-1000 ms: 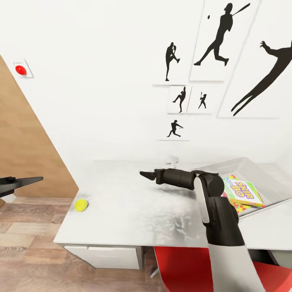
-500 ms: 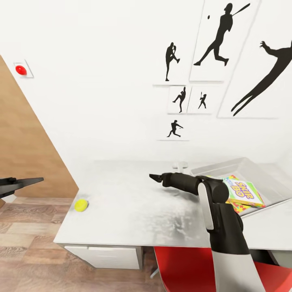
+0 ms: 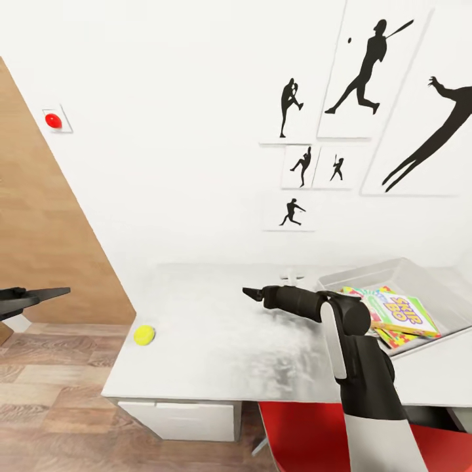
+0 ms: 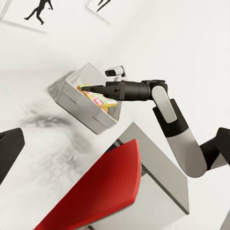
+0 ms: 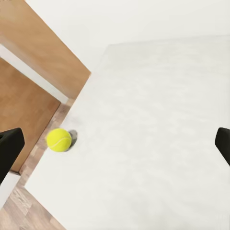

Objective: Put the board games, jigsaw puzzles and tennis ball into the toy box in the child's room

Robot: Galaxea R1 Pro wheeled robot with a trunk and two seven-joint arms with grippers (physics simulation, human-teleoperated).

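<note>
The tennis ball [image 3: 144, 335] lies alone near the left end of the table [image 3: 216, 341], about midway between front and back. My right gripper [image 3: 249, 293] hovers over the middle of the table, pointing toward the ball [image 5: 59, 140], open and empty, well short of it. The toy box [image 3: 393, 272] stands at the table's right end. Inside it lie the SKIP BO board game [image 3: 401, 314] and a jigsaw puzzle [image 3: 393, 339] under it. My left gripper [image 3: 39, 295] hangs off the table's left side over the floor, open and empty.
A red swivel chair [image 3: 314, 432] sits tucked under the table's front, below my right arm. A wooden panel [image 3: 39, 229] slants along the left wall, with a red button [image 3: 53, 120] above it. Black sports silhouettes hang on the white wall.
The head camera has panned a little, so the table, ball and pictures sit further right in view. My right gripper drew back slightly toward the toy box, then held over mid-table.
</note>
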